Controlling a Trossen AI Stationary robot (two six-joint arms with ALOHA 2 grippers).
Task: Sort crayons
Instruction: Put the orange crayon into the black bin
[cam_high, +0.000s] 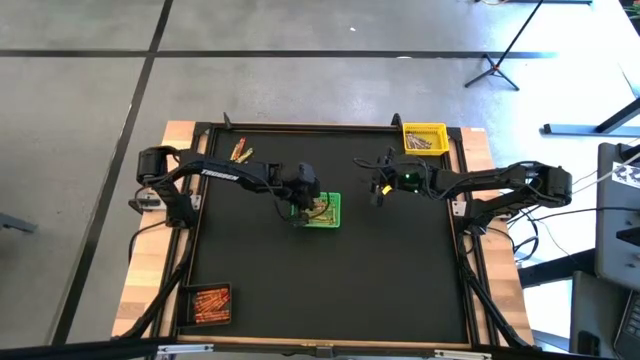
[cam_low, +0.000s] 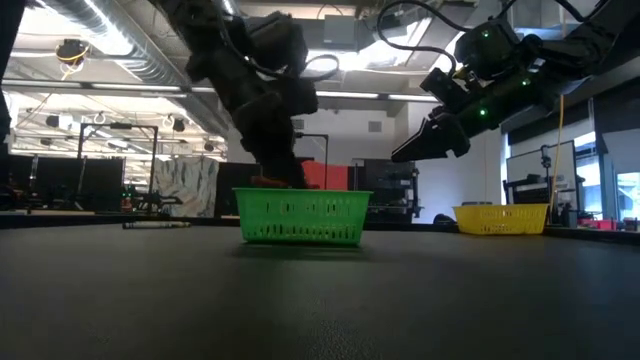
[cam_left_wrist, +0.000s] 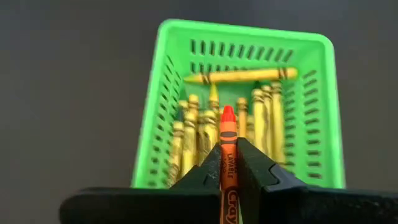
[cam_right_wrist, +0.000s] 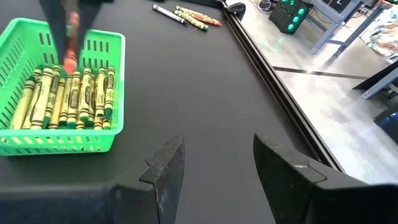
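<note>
The left gripper (cam_left_wrist: 229, 180) hangs over the green basket (cam_high: 330, 211) in the middle of the black tabletop (cam_high: 330, 280), its fingers (cam_left_wrist: 202, 177) clamped on an orange-red crayon (cam_left_wrist: 228, 155). The crayon stands upright between the two fingers, its tip poking out past them and pointing down into the basket. Below that tip, yellow and yellow-green crayons (cam_right_wrist: 68, 96) lie side by side on the basket floor, and one more yellow crayon (cam_left_wrist: 239, 75) lies crosswise beyond them against the far wall. From the low view the left arm comes down into the basket from above.

The right gripper (cam_right_wrist: 214, 168) hovers above the tabletop just beside the green basket, on the side toward the yellow basket (cam_high: 424, 138). Its fingers (cam_right_wrist: 166, 167) stand apart with nothing between them; bare tabletop shows in the gap.

Well ahead of the right fingers, past the green basket, a few loose crayons (cam_right_wrist: 193, 17) lie near the tabletop's edge. A black basket (cam_high: 209, 305) in the near left corner holds orange crayons (cam_high: 211, 303); the yellow basket in the far right corner holds some too, their colour hard to tell.
</note>
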